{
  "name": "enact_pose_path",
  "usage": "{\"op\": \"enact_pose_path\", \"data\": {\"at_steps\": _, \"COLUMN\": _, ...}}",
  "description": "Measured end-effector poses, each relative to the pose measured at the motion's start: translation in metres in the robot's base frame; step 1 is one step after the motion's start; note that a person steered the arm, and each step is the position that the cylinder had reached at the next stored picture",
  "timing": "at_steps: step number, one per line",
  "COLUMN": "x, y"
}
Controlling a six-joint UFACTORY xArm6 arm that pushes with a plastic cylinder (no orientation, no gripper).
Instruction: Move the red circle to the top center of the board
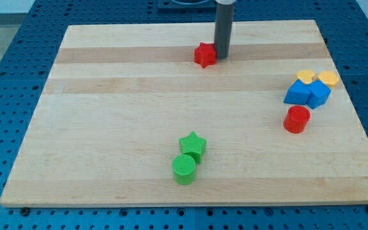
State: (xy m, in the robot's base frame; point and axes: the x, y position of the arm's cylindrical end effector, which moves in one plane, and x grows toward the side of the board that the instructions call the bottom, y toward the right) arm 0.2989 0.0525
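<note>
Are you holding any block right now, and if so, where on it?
Nothing is held; I only push. My tip sits against the view's right side of the red star near the board's top. The red circle stands untouched at the view's right.

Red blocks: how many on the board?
2. The red star sits at the view's top centre, touching my tip. The red circle sits at the right, below the blue blocks. None looks hidden.

My tip (222,57) touching red star (204,55); red circle (296,119) well apart, view's right.
</note>
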Motion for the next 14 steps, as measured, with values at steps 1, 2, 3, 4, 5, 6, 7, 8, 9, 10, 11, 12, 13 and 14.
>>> {"op": "enact_pose_path", "data": {"at_steps": 1, "x": -0.014, "y": -0.022}}
{"op": "enact_pose_path", "data": {"at_steps": 2, "x": -0.028, "y": -0.041}}
{"op": "enact_pose_path", "data": {"at_steps": 3, "x": -0.025, "y": -0.021}}
{"op": "enact_pose_path", "data": {"at_steps": 4, "x": -0.017, "y": 0.027}}
{"op": "enact_pose_path", "data": {"at_steps": 5, "x": 0.013, "y": 0.036}}
{"op": "enact_pose_path", "data": {"at_steps": 6, "x": 0.108, "y": 0.039}}
{"op": "enact_pose_path", "data": {"at_steps": 7, "x": 0.164, "y": 0.044}}
{"op": "enact_pose_path", "data": {"at_steps": 8, "x": 0.207, "y": 0.081}}
{"op": "enact_pose_path", "data": {"at_steps": 9, "x": 0.257, "y": 0.143}}
{"op": "enact_pose_path", "data": {"at_steps": 10, "x": 0.308, "y": 0.203}}
{"op": "enact_pose_path", "data": {"at_steps": 11, "x": 0.312, "y": 0.214}}
{"op": "enact_pose_path", "data": {"at_steps": 12, "x": 0.282, "y": 0.196}}
{"op": "enact_pose_path", "data": {"at_steps": 13, "x": 0.230, "y": 0.158}}
{"op": "enact_pose_path", "data": {"at_steps": 14, "x": 0.230, "y": 0.157}}
